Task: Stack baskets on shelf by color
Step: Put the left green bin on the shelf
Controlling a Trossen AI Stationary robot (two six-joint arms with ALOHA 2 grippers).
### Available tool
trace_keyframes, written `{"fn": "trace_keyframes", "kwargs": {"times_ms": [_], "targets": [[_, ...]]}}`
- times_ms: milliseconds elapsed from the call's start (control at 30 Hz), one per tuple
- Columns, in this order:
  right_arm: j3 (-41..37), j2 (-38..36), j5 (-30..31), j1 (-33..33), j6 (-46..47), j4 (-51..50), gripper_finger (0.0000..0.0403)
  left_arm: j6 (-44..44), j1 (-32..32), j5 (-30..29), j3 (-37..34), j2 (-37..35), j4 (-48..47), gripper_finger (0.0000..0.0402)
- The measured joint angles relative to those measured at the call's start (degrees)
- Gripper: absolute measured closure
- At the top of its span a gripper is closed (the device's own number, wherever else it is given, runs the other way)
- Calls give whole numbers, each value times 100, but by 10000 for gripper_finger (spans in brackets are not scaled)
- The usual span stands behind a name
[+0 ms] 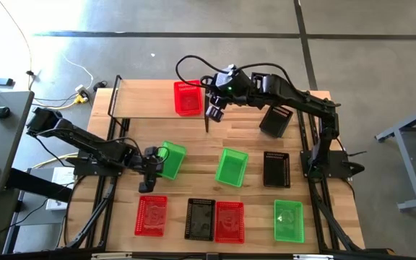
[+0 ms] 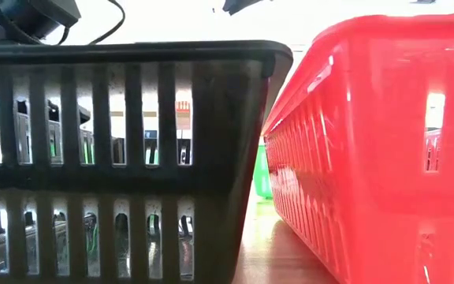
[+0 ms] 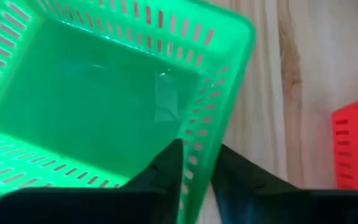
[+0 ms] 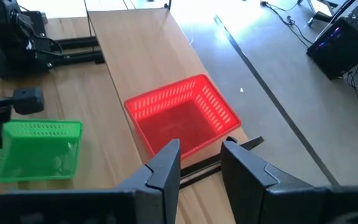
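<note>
Bright green slotted basket (image 3: 92,99), seemingly gripped

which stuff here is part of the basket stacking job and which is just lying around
Part of the job:
- shelf, with one red basket on it
- green basket, its wall between the left gripper's fingers
- the other baskets on the table: green, red and black
- right gripper, empty, by the shelf

Lying about:
- cables on the floor
</note>
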Motion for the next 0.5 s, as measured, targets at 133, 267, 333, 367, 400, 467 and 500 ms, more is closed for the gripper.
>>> {"fn": "trace_keyframes", "kwargs": {"times_ms": [133, 267, 333, 367, 400, 467, 500], "targets": [[0, 0, 0, 0, -2, -107, 301, -105, -2, 175, 2, -133, 11, 393], [-2, 0, 0, 0, -2, -114, 301, -236, -2, 250, 86, -323, -161, 391], [-2, 0, 0, 0, -2, -114, 301, -235, -2, 258, 296, -415, -492, 397], [-2, 0, 0, 0, -2, -114, 301, -223, -5, 265, 443, -462, -703, 398], [-2, 0, 0, 0, -4, -114, 301, -188, -23, 256, 603, -506, -916, 399], [-2, 2, 0, 0, -37, -114, 301, -103, -76, 189, 968, -567, -1331, 398], [-2, 2, 0, 0, -46, -114, 301, -53, -102, 124, 1157, -597, -1540, 399]]}}
